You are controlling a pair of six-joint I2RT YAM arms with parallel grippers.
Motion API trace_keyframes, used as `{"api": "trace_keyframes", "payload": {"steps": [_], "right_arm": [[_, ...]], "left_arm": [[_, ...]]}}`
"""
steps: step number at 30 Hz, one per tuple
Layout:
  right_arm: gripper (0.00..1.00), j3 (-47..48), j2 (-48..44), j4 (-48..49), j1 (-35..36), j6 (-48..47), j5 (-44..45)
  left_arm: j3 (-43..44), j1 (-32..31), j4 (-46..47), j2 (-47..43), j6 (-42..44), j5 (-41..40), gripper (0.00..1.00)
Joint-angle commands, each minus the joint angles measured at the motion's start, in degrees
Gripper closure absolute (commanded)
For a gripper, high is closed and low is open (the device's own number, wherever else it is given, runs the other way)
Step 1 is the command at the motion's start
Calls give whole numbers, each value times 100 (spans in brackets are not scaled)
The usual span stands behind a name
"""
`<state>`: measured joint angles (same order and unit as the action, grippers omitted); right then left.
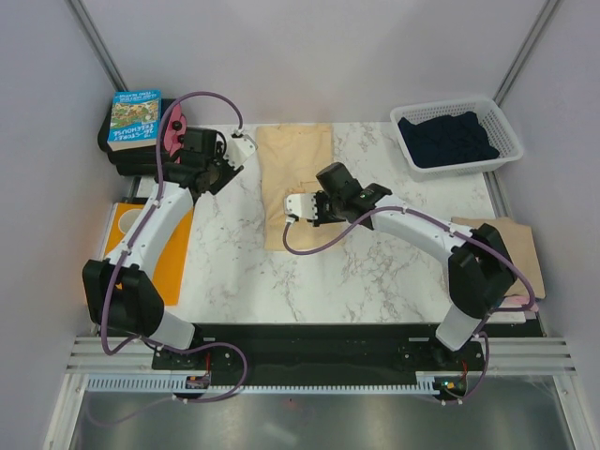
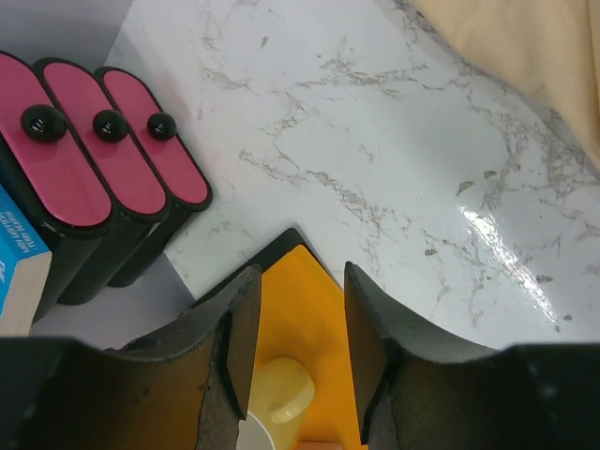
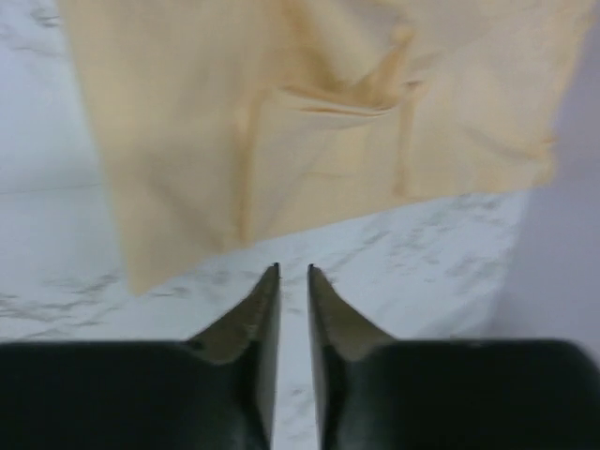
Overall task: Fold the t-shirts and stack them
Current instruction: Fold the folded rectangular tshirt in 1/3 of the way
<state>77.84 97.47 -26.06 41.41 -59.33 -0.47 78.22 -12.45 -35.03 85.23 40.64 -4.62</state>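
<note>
The right gripper (image 3: pixel 293 272) is seen with its fingers parted by only a narrow gap and nothing pinched, the folded pale yellow t-shirt (image 3: pixel 309 112) lying just ahead of its tips, perhaps untouched, while the left gripper (image 2: pixel 298 274) is held half spread and empty near that shirt's far left corner.
</note>
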Motion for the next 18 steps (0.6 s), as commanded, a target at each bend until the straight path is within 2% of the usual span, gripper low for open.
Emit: {"api": "trace_keyframes", "payload": {"steps": [1, 2, 6, 12, 18], "right_arm": [[94, -393, 140, -874, -27, 325, -980], [100, -358, 175, -874, -28, 395, -1068], [100, 124, 535, -865, -19, 554, -1368], [100, 749, 1212, -637, -10, 677, -1359], [100, 917, 1669, -338, -19, 704, -1307]], "left_arm": [[18, 14, 92, -33, 128, 374, 53], [18, 14, 92, -15, 128, 366, 53], [97, 5, 92, 64, 111, 348, 54], [124, 6, 92, 55, 93, 278, 55], [62, 5, 101, 37, 102, 225, 55]]}}
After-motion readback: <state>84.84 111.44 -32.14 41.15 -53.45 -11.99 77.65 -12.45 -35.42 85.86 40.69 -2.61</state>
